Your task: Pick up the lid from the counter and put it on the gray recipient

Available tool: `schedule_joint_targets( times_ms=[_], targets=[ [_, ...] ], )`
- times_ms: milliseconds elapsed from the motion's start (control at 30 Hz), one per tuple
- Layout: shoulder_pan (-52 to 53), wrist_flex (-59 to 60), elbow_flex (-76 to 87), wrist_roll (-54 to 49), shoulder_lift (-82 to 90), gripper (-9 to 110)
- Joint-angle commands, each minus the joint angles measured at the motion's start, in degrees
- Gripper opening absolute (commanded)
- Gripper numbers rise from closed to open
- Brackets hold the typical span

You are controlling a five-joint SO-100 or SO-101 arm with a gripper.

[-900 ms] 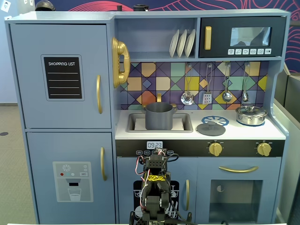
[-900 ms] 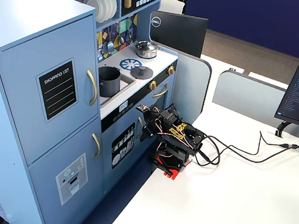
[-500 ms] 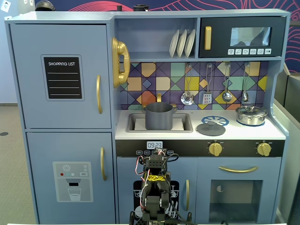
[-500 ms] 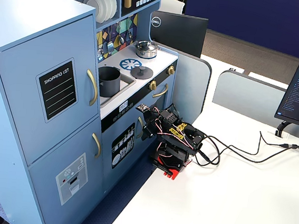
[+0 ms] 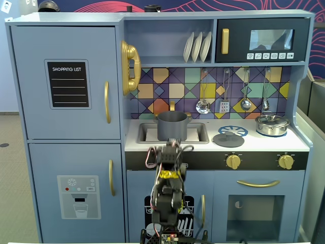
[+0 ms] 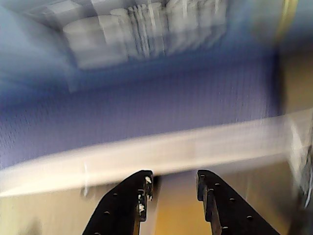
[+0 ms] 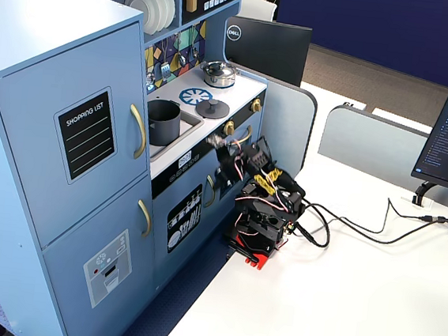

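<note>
I see the lid, a flat matte dark gray disc with a small central knob, lying on the white counter just right of the sink, partly over a blue-and-white burner print. The gray recipient, a tall matte cylinder, stands open-topped in the sink basin; in another fixed view it sits left of the lid. A shorter shiny silver pot with its own lid stands at the counter's right end. The toy kitchen is pale blue painted wood with gold handles; a black panel on its upper left door reads "SHOPPING LIST". The angled fixed view alone shows a black monitor back marked "DELL" and the white table carrying the arm's base. The wrist view is motion-blurred; it shows the gripper with two black perforated jaws parted by a moderate gap, holding nothing, facing blue cabinet front.
</note>
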Motion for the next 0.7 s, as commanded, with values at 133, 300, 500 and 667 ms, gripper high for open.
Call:
schedule_joint_targets(
  times_ms=[133,300,500,667],
  targets=[
    [9.3,-11.9,-13.4,-6.0,-3.6,0],
    [18.3,-46.0,-4.9,-1.6,2.5,0],
    [25.2,-67.1,0.9,-1.2,-1.5,0],
    [28.4,-75.8,1.0,-1.6,-10.1,2]
  ],
)
